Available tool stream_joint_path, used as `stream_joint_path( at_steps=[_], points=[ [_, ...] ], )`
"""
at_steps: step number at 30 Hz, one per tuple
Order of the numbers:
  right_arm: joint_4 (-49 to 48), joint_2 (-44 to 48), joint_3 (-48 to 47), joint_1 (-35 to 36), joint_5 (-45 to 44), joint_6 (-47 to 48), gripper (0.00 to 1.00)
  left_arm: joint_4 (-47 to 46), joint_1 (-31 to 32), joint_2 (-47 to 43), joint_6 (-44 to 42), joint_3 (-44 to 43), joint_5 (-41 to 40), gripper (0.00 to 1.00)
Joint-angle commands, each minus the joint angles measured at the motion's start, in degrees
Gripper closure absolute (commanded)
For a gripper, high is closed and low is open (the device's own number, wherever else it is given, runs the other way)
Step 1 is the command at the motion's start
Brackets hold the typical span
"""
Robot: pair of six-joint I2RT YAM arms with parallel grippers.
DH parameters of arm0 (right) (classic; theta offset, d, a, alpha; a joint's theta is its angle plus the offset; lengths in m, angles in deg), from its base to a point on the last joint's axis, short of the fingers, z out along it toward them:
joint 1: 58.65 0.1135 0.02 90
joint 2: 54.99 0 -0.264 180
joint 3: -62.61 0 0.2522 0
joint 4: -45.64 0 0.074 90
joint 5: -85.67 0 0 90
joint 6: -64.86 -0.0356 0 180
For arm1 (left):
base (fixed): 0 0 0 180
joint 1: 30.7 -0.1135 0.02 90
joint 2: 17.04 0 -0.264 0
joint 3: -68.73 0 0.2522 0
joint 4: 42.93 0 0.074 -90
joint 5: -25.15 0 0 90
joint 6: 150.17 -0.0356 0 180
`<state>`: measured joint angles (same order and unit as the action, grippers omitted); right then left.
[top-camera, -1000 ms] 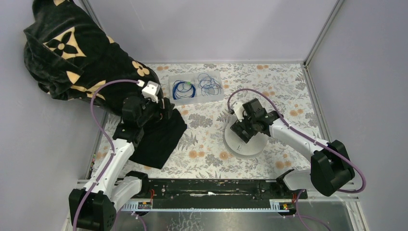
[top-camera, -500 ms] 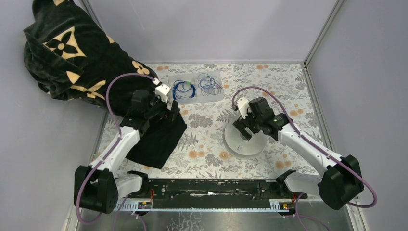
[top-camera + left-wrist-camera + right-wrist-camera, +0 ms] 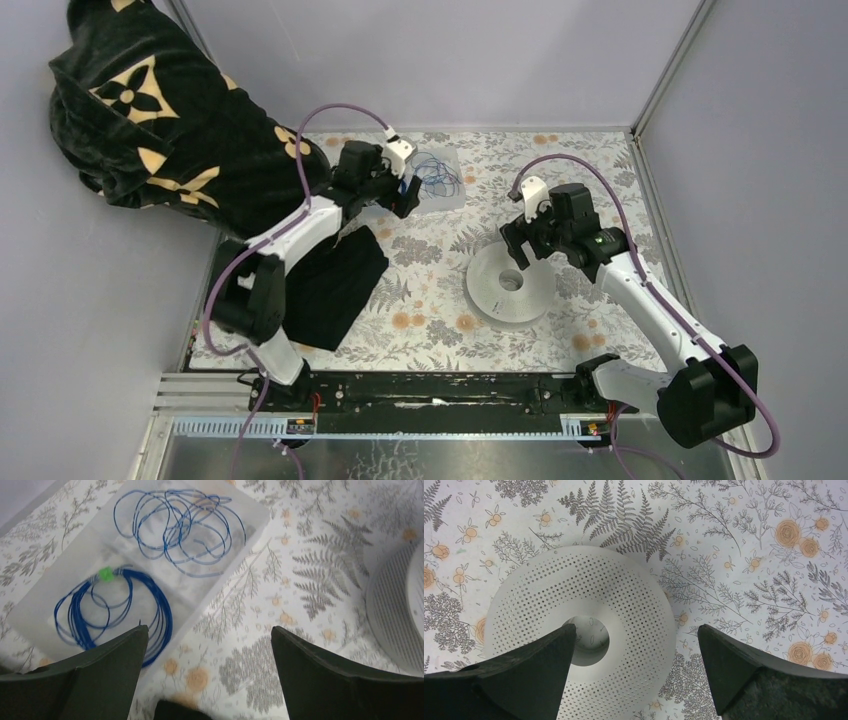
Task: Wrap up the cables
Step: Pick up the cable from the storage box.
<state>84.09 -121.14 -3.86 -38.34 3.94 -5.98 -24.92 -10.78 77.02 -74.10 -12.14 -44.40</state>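
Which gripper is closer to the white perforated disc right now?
Right. The right gripper hangs open above the disc; the left gripper is well off, open above the cables in the clear tray.

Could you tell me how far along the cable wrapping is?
One coil looks done, bound with a green tie in the tray. Nothing is held: the open left gripper hovers over the tray, the open right gripper over the white disc. The loose loops are unwrapped.

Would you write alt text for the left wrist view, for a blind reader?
Blue cables lie in a clear tray on a floral tablecloth, one bundle loose, one coiled with a green tie; the open jaws of the left gripper show below.
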Motion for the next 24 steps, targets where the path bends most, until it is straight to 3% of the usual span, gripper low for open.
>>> stream_joint_path(
  at_steps=[1,12,17,24],
  points=[
    [-2.4,2.2,0.4,-1.6,3.0,-1.0,0.01,1.5,2.2,8.3,3.4,-9.1,-3.9,0.00],
    [-2.0,1.7,1.2,-4.8,2.8,-0.8,0.01,12.7,5.2,33.2,0.3,-36.6,-7.2,0.10],
    [-1.8,1.6,1.3,-5.7,3.2,-0.6,0.01,13.4,5.8,39.2,-1.4,-43.2,-12.0,0.12],
    [-1.7,0.5,1.3,-5.8,2.9,-0.1,0.01,13.8,5.8,44.0,-3.2,-46.4,-13.4,0.24]
  ],
)
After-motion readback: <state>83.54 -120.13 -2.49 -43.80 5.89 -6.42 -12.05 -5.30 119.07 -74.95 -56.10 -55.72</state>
